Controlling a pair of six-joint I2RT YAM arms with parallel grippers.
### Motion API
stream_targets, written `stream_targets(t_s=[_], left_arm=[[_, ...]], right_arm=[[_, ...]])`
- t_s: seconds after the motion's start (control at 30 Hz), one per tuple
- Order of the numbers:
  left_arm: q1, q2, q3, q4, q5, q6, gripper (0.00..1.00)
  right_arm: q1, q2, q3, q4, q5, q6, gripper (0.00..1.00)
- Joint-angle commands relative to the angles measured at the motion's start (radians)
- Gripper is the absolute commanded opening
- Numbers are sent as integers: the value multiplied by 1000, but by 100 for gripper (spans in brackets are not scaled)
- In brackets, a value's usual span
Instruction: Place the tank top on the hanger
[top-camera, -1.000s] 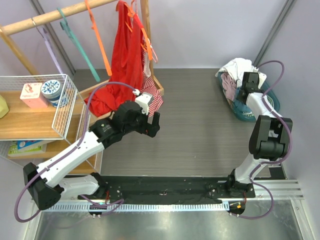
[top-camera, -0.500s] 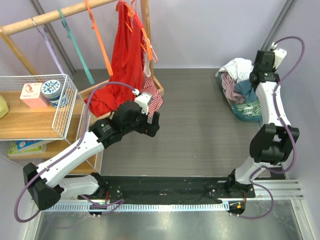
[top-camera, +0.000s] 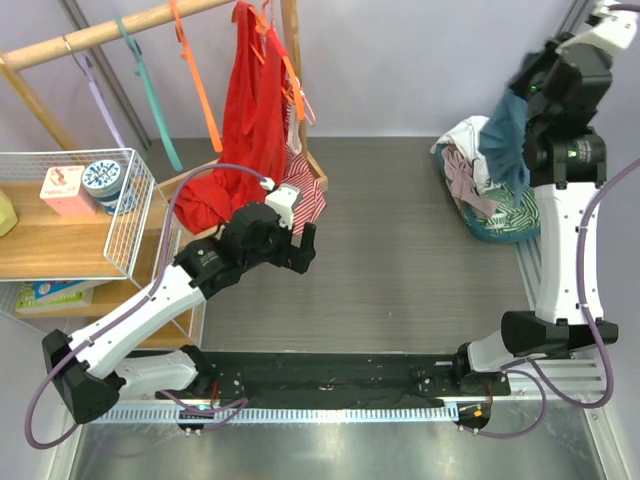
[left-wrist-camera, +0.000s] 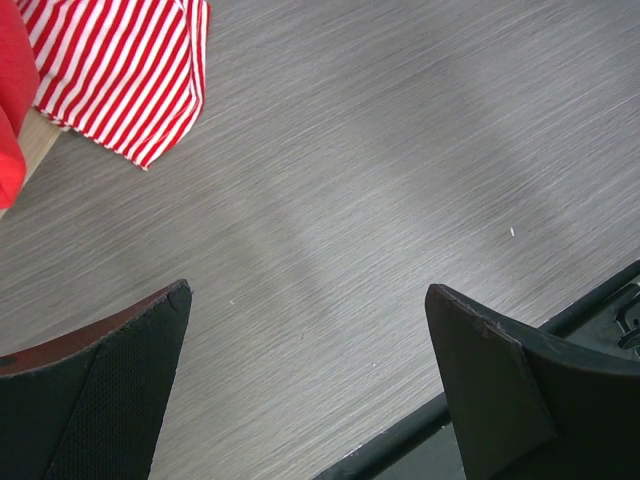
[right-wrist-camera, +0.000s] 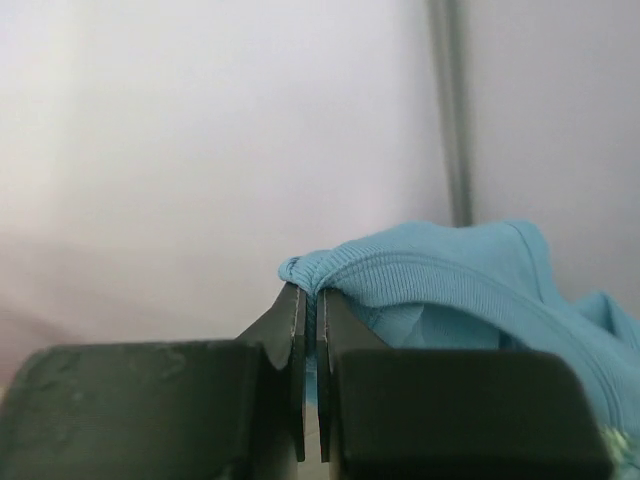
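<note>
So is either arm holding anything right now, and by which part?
The right fingers pinch the tank top by its ribbed edge; the left fingers are open and empty.

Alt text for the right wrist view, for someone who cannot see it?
The right gripper, jaws shut, pinches the ribbed edge of the teal-blue tank top, which drapes toward the picture's right. Behind is a blurred pale wall with a grey upright post.

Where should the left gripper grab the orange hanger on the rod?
Probably the lower end of the orange hanger, hanging free under the wooden rod. Come in from the near side with the left gripper open across the thin bar; teal hanger and red garment flank it.
</note>
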Motion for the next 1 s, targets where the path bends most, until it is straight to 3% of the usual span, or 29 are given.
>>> stream_targets(t_s=[0.0, 0.03, 0.27, 0.47, 0.63, 0.67, 0.7, 0.8, 0.97], left_arm=[[1, -67, 20, 25, -12, 17, 100], [1, -72, 20, 28, -20, 23, 100], [1, -72, 17, 22, -59, 55, 100], [-1, -74, 6, 34, -42, 74, 100], [-38, -89, -13, 54, -69, 117, 100], [-53, -93, -26, 63, -80, 130, 100], [-67, -95, -33, 72, -94, 150, 100], [-102, -77, -50, 83, -149, 141, 100], [-147, -17, -18, 39, -140, 16, 100]], right_arm=[[207, 40, 53, 23, 1, -42, 1], [286, 43, 47, 21, 14, -53, 1], [507, 9, -40, 27, 105, -26, 1], [598, -92, -195, 40, 143, 34, 1], [601, -212, -448, 121, 94, 94, 1], [601, -215, -486, 133, 91, 100, 5], [601, -213, -554, 135, 82, 114, 29], [601, -178, -669, 98, 131, 140, 79], [601, -210, -836, 52, 220, 192, 83]])
